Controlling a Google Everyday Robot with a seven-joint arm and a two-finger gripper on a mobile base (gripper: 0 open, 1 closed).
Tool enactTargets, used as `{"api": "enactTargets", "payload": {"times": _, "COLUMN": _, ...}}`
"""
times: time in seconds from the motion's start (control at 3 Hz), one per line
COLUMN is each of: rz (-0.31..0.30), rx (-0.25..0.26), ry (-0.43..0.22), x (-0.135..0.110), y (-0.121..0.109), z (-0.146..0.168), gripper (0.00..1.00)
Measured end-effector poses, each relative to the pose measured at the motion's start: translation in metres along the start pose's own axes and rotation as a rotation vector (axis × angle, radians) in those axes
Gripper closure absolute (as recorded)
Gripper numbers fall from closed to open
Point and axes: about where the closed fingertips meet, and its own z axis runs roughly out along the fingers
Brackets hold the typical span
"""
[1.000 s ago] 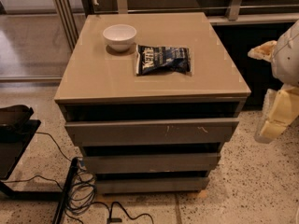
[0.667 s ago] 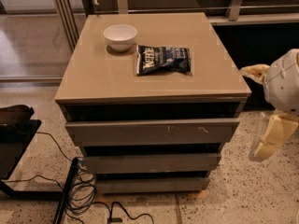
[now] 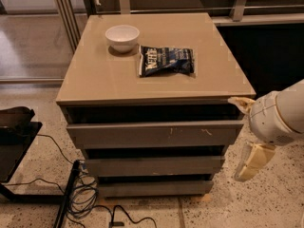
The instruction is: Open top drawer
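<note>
The top drawer (image 3: 154, 134) is the widest grey-taupe front of the cabinet, just under the tabletop, with pale scratch marks near its right end. A dark gap runs above its front panel and none of its interior shows. My gripper (image 3: 237, 139) is at the cabinet's right front corner, level with the drawer's right end. Its two cream fingers are spread wide: the upper fingertip (image 3: 239, 102) is by the tabletop's corner and the lower finger (image 3: 251, 161) hangs beside the second drawer. It holds nothing.
A white bowl (image 3: 122, 36) and a dark chip bag (image 3: 166, 61) lie on the cabinet top (image 3: 95, 80). Two narrower drawer fronts (image 3: 154, 166) sit below. Black cables (image 3: 85, 198) and a dark stand (image 3: 14, 137) are on the floor at left. A light grey railing runs behind.
My gripper has moved left and down, from beside the cabinet to its right front corner next to the top drawer's end. The drawer has not moved.
</note>
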Motion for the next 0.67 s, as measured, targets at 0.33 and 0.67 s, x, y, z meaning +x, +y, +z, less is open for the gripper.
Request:
{"api": "enactTargets", "payload": {"times": 0.33, "rz": 0.0, "rx": 0.0, "ry": 0.0, "x": 0.0, "y": 0.0, "z": 0.0, "gripper": 0.0}}
{"api": "enactTargets", "payload": {"times": 0.67, "rz": -0.011, "rx": -0.031, "ry": -0.04, "x": -0.006, "y": 0.001, "z": 0.022, "gripper": 0.0}}
